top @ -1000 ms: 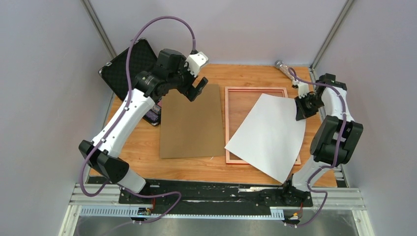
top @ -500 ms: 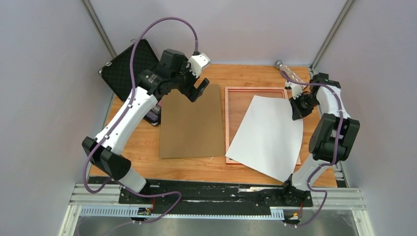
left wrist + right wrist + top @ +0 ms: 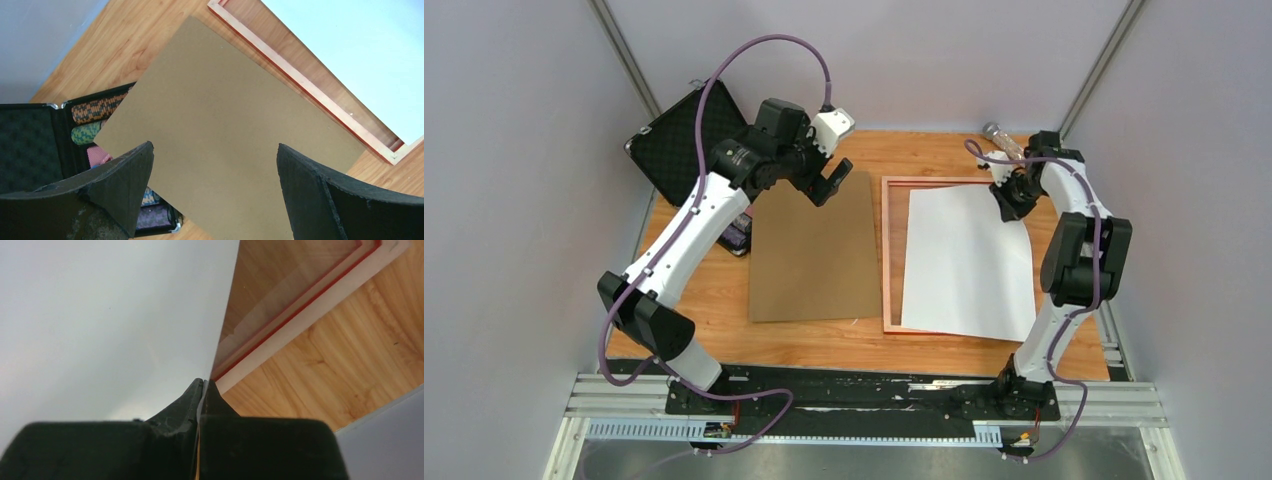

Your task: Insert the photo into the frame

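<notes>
Our right pincer (image 3: 1007, 195) is closed tight on the far right corner of the photo (image 3: 969, 265). In the wrist view the two black fingertips (image 3: 192, 392) meet with only the thin sheet between them. The photo lies white back up over the frame (image 3: 887, 250), close to square with it. A strip of wood shows between its left edge and the frame's left rail. On the right and at the near right corner the sheet seems to ride over the rails rather than sit inside them.

We judge this to be the seating step: the print is brought over the opening but not yet dropped in. The next move likely calls for a small shift toward the left and the far rail, so all four edges clear the inner lip. After that comes a gentle lowering and a release. A pull at one corner could swing or buckle so thin a sheet.

Our left pincer (image 3: 215, 160) hangs with its jaws wide apart and nothing between them, above the far edge of the brown backing board (image 3: 809, 250), which lies just left of the frame.

The worktop (image 3: 824, 345) is light wood. At its far left stands an open black foam-lined case (image 3: 679, 140) with stacked chips (image 3: 92, 107) in it, and a clear bottle-like thing (image 3: 1002, 138) lies at the far right. Pale grey walls close in the three far sides.
</notes>
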`<action>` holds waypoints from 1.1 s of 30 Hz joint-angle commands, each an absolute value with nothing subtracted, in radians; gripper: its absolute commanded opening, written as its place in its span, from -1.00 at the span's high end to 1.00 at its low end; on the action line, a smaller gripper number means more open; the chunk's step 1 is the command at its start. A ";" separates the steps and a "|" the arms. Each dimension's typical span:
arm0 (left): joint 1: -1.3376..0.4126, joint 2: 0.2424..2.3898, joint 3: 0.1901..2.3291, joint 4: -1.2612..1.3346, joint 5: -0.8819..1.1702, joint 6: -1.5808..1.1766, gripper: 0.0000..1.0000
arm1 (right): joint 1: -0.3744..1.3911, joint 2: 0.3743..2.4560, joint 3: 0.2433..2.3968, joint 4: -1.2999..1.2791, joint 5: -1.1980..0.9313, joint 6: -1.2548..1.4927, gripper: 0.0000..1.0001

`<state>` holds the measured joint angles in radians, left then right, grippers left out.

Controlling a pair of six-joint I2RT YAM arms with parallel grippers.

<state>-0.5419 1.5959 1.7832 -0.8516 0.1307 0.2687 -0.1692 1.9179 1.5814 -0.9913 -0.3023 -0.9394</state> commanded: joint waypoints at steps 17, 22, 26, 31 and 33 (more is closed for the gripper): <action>-0.541 1.595 1.805 -0.817 0.136 0.290 -1.00 | -0.098 2.136 1.893 -1.001 -0.347 -0.765 1.00; -0.541 1.597 1.805 -0.818 0.139 0.290 -1.00 | -0.095 2.190 1.953 -1.055 -0.372 -0.700 1.00; -0.541 1.595 1.802 -0.818 0.138 0.289 -1.00 | -0.094 2.211 1.973 -1.069 -0.376 -0.681 1.00; -0.541 1.591 1.799 -0.819 0.137 0.290 -1.00 | -0.092 2.225 1.976 -1.077 -0.382 -0.652 1.00; -0.541 1.591 1.797 -0.819 0.137 0.289 -1.00 | -0.092 2.231 1.977 -1.079 -0.378 -0.639 1.00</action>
